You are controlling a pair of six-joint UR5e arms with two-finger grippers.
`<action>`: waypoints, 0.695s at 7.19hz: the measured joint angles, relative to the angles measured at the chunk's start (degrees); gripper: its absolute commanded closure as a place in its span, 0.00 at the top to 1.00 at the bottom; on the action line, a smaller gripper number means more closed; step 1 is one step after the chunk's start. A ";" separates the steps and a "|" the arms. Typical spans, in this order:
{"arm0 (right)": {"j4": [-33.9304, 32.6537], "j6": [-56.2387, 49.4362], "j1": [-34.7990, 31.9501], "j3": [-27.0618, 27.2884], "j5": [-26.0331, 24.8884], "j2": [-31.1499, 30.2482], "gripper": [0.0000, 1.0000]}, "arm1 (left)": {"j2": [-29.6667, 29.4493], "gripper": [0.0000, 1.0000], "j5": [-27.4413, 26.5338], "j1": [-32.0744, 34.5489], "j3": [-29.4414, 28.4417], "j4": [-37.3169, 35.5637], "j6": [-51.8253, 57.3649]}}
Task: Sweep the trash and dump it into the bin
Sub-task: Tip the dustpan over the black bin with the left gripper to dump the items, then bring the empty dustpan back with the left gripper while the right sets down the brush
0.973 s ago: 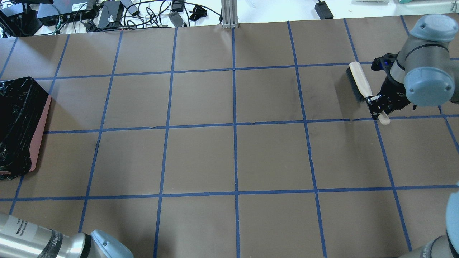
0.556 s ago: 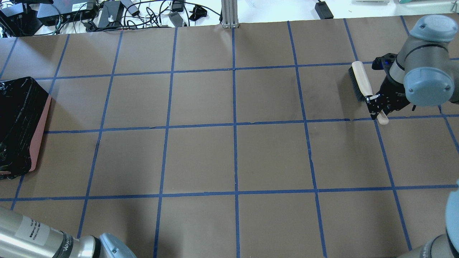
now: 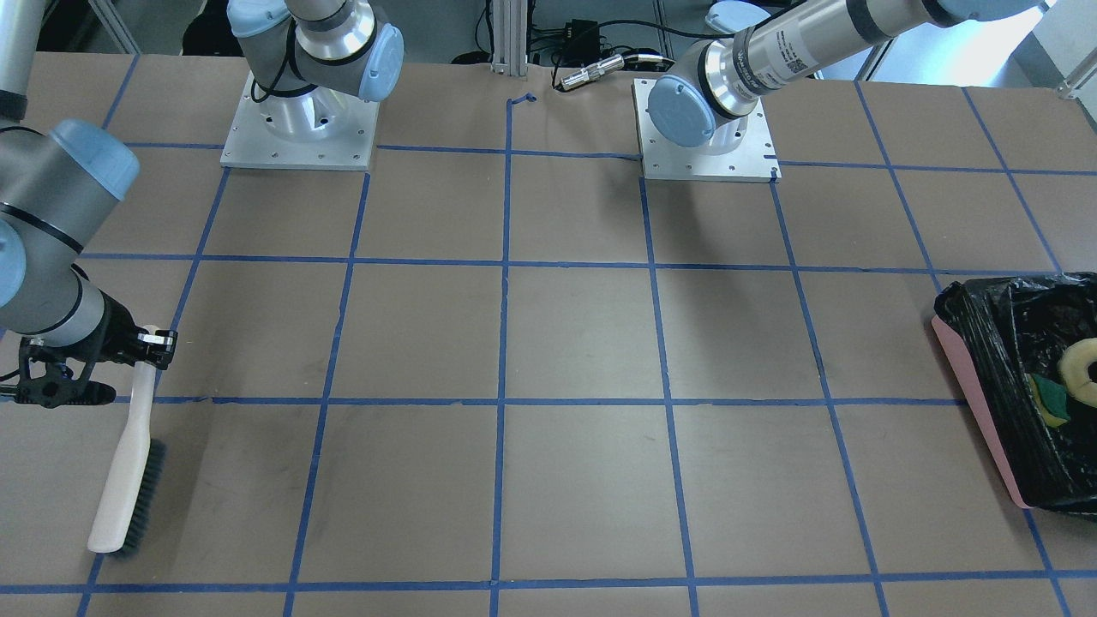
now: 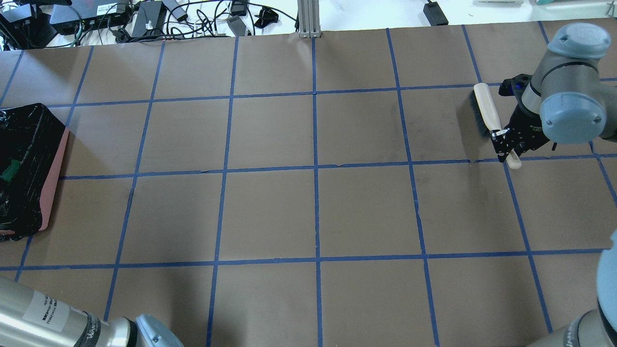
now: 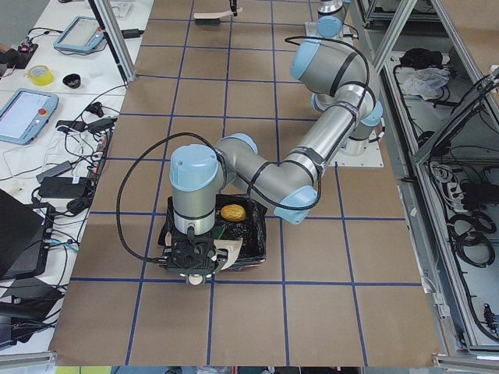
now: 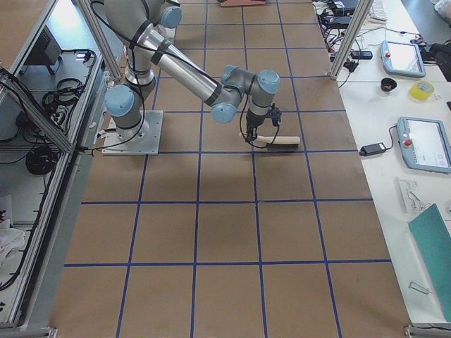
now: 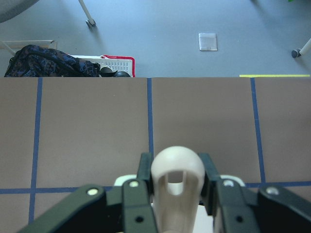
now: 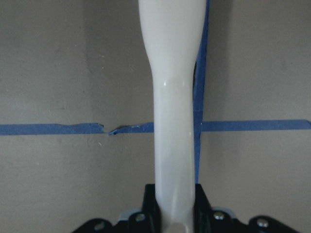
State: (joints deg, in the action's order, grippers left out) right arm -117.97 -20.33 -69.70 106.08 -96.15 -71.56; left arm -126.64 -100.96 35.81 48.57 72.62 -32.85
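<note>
Trash (image 5: 231,212) lies in bin (image 4: 52,183) — right jaws clamp brush (image 4: 484,108).

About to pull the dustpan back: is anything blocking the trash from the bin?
Nothing visible does. The roll, the croissant piece and the yellow wedge already lie inside the bin, on its black liner. The left gripper holds the dustpan over the bin's end.

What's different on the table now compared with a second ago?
A green-edged scrap has appeared inside the black-lined pink bin, apparently just dumped. The right gripper has held its cream-handled, black-bristled brush nearly still in the overhead view. It still grips the brush; the bin sits where it was.
</note>
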 measured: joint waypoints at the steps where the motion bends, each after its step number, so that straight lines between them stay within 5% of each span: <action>1: 0.00 -0.18 0.00 0.00 0.05 0.13 0.43 | 0.60 0.00 0.15 0.30 0.29 3.17 0.45; 3: 0.02 -0.29 0.00 0.00 0.09 0.10 0.69 | 2.38 0.00 0.51 1.81 0.89 7.51 0.60; 5: 0.11 -0.24 0.00 0.00 0.09 0.04 0.74 | 5.06 0.00 1.78 3.26 1.05 8.82 0.52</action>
State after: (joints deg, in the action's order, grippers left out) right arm -117.86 -20.57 -69.70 106.08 -96.06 -71.52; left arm -121.58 -99.19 39.07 49.62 81.44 -32.33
